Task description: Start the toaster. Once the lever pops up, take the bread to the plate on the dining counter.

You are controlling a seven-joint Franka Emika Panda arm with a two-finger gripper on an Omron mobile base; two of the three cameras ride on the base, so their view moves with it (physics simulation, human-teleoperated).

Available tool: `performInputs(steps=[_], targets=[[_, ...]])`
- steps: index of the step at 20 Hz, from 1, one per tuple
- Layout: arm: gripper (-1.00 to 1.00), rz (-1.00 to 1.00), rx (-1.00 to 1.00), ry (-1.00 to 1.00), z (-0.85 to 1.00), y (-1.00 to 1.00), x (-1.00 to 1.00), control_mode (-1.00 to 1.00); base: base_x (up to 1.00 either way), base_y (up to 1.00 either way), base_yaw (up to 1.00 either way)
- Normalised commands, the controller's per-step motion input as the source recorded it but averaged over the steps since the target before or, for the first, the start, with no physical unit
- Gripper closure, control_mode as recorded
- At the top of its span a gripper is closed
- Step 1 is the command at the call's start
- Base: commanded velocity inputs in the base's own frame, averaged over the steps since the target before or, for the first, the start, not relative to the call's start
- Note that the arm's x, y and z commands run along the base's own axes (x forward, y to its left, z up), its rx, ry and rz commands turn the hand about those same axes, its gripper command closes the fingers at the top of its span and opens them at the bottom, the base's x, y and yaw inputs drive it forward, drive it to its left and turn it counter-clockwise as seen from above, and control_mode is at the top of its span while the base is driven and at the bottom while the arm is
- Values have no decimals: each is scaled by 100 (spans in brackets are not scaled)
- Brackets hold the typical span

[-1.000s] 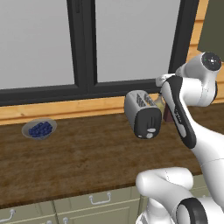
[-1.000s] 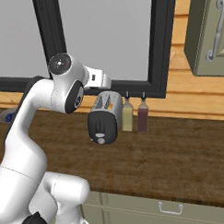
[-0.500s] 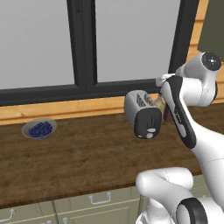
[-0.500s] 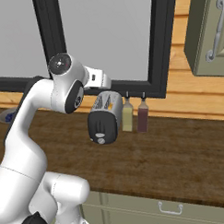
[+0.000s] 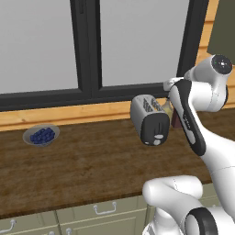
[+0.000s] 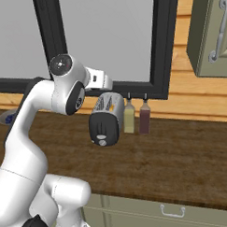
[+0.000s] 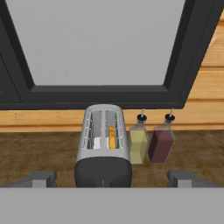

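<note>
Above the worktop (image 7: 43, 153), pincer (image 7: 111, 178) spread wide, empty; toaster (image 7: 103, 146) at 12 o'clock. Descend centred onto its lever.

I see a dark brown wood-grain counter (image 5: 92, 170) spanning the middle band of both base views, above pale green cabinet fronts (image 5: 55, 220) at the bottom edge. The toaster (image 5: 149, 120) stands on it right of centre in the left base view, black end panel facing the camera. Just beside it, in the centre of the right base view, stand a yellowish bottle (image 6: 129, 118) and a dark red bottle (image 6: 144, 118). A grey bowl of blue berries (image 5: 41, 136) sits at the left of the left base view, well apart from the toaster.
</note>
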Motion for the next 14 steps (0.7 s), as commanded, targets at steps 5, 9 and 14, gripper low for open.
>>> performInputs(steps=[5, 9, 14], targets=[[-100, 0, 0, 0, 0, 0, 0, -100, 0, 0, 0], [-100, 0, 0, 0, 0, 0, 0, -100, 0, 0, 0], [-100, 0, 0, 0, 0, 0, 0, -100, 0, 0, 0]])
